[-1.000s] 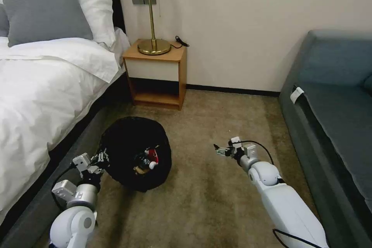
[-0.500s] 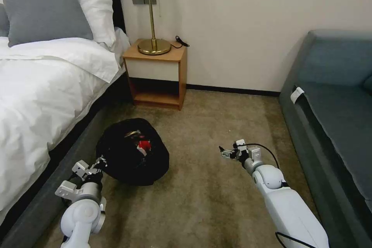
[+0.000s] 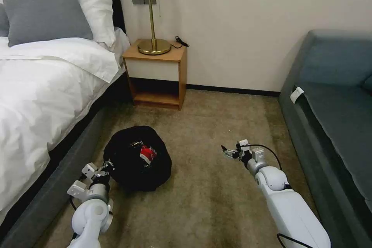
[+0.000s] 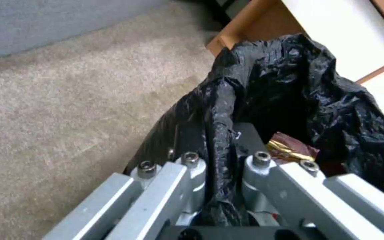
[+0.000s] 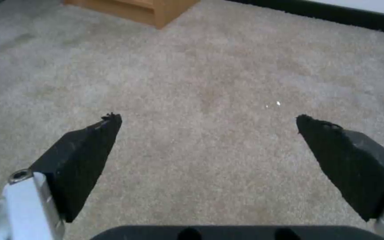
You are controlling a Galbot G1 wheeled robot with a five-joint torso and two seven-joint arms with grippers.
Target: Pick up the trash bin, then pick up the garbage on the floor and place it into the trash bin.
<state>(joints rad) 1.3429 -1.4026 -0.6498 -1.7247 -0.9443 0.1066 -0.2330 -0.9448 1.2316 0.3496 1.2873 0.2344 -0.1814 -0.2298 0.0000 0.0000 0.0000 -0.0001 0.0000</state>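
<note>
Since a sec ago the trash bin has tipped upright and slid right. My left gripper is clamped on its near-left bag rim. Right gripper hangs spread wide, empty, over bare floor. Garbage inside; I reckon collection's done. Next: set down gently.

Even soft indoor light, no glare; dim shadow under nightstand; wrist views slightly soft
</note>
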